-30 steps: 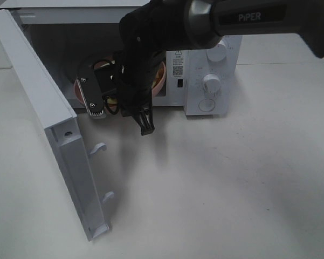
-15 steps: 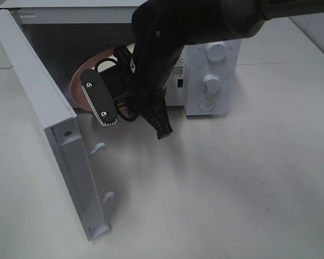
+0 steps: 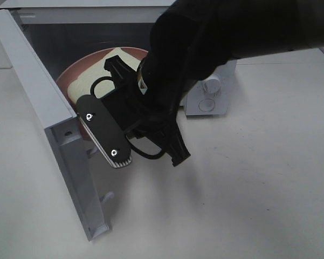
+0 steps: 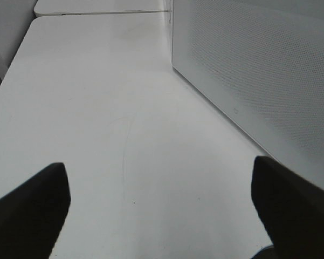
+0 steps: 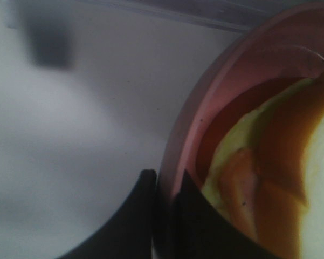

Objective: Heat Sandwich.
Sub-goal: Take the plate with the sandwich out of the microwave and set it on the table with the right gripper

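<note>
The sandwich (image 3: 105, 67), pale bread with a yellow-green layer, lies on a round pink plate (image 3: 74, 76) at the mouth of the open white microwave (image 3: 215, 100). My right gripper (image 3: 90, 116) is shut on the plate's near rim, and its black arm covers much of the plate. The right wrist view shows the two fingers (image 5: 135, 210) of the right gripper (image 5: 164, 189) pinching the pink plate's rim (image 5: 205, 108), with the sandwich (image 5: 269, 178) just beyond. My left gripper (image 4: 162, 216) stands open over the bare table (image 4: 97, 108), holding nothing.
The microwave door (image 3: 48, 118) hangs wide open on the left, its latch hooks pointing at the table. The control knobs (image 3: 210, 89) are on the right of the microwave front. A white perforated panel (image 4: 259, 65) stands beside the left gripper.
The right gripper has drawn the plate with the sandwich out from deep in the microwave toward the opening and nearer the camera. The left gripper has stayed open.
</note>
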Controlling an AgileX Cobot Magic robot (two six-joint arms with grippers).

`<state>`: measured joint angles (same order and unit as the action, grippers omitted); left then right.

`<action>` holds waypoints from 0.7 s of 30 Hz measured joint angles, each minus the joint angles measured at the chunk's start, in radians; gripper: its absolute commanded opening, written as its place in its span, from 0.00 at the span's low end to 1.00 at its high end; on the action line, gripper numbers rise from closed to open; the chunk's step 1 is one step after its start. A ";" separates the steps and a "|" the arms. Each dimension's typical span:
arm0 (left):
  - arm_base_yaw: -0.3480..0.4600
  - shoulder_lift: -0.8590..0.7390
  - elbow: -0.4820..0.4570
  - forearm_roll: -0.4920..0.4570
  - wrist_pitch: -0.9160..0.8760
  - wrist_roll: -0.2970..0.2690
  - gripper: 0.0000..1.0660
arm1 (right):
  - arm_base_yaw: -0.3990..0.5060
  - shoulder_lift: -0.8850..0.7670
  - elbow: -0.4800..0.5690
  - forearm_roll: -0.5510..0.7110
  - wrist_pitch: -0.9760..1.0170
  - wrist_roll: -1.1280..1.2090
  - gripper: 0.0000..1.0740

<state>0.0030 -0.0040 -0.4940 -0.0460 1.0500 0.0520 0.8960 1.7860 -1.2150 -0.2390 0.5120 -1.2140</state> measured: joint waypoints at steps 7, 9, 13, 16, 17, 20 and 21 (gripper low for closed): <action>0.000 0.000 0.000 0.000 0.000 0.000 0.79 | 0.011 -0.101 0.137 0.000 -0.018 0.066 0.00; 0.000 0.000 0.000 0.000 0.000 0.000 0.79 | 0.011 -0.138 0.174 -0.001 -0.026 0.088 0.00; 0.000 0.000 0.000 0.000 0.000 0.000 0.79 | 0.011 -0.192 0.236 -0.005 -0.030 0.125 0.00; 0.000 0.000 0.000 0.000 0.000 0.000 0.79 | 0.011 -0.263 0.321 -0.019 -0.033 0.169 0.00; 0.000 0.000 0.000 0.000 0.000 0.000 0.79 | 0.011 -0.263 0.321 -0.019 -0.033 0.169 0.00; 0.000 0.000 0.000 0.000 0.000 0.000 0.79 | 0.011 -0.342 0.405 -0.019 -0.033 0.209 0.00; 0.000 0.000 0.000 0.000 0.000 0.000 0.79 | 0.011 -0.382 0.441 -0.023 -0.033 0.232 0.00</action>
<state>0.0030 -0.0040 -0.4940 -0.0460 1.0500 0.0520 0.9070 1.4040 -0.7740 -0.2620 0.4790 -0.9820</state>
